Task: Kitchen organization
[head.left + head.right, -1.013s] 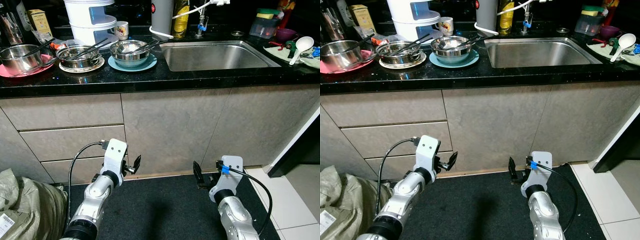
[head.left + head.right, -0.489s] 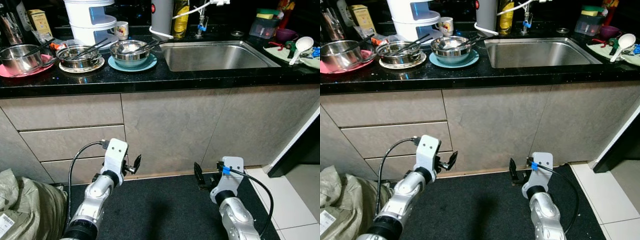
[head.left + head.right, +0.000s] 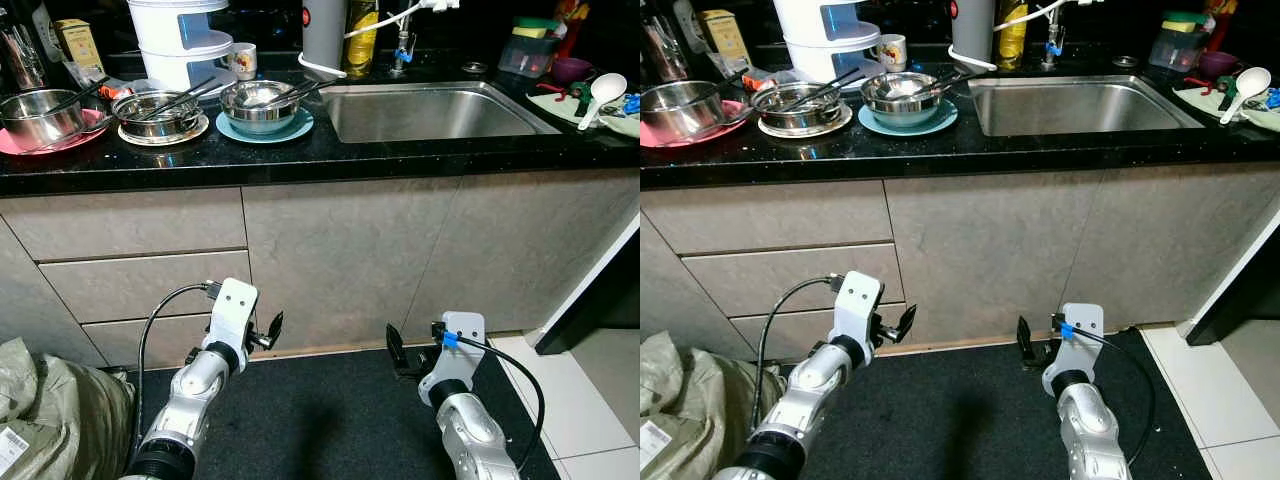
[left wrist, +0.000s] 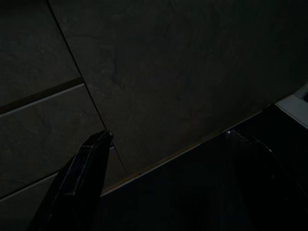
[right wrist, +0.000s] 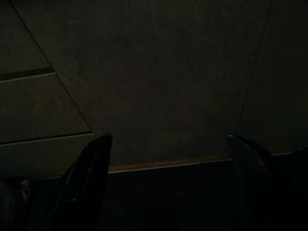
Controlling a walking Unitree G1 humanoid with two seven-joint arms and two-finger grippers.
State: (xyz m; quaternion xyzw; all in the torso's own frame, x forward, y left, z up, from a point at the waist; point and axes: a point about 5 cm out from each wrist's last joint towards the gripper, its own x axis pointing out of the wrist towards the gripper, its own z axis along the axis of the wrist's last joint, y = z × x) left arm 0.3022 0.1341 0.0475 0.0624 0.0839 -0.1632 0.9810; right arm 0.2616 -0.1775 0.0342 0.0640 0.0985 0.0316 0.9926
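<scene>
Both arms are hanging low in front of the grey cabinet doors (image 3: 340, 260), above a dark floor mat (image 3: 320, 420). The left pincer (image 3: 272, 332) is pointing toward the base of the cabinets, and its two black fingers (image 4: 79, 175) are standing spread apart with nothing between them. The right pincer (image 3: 394, 352) is hanging at a similar height, also with its fingers (image 5: 84, 173) spread wide and holding nothing.

The things to be organised are lying on the black table (image 3: 300, 150), high above and well apart from both pincers. Three steel bowls are standing in a row there: one on a pink plate (image 3: 40, 140) at the far left, one on a pale plate (image 3: 165, 133) in the middle, and one on a teal plate (image 3: 268, 129) just beside the sink (image 3: 430, 110). Chopsticks are resting across the bowls. Behind them a white stacked container (image 3: 180, 40) is standing. At the right of the sink, a white spoon (image 3: 603, 92) is lying on the table.

A crumpled sack (image 3: 50, 410) is sitting on the floor beside the left arm.
</scene>
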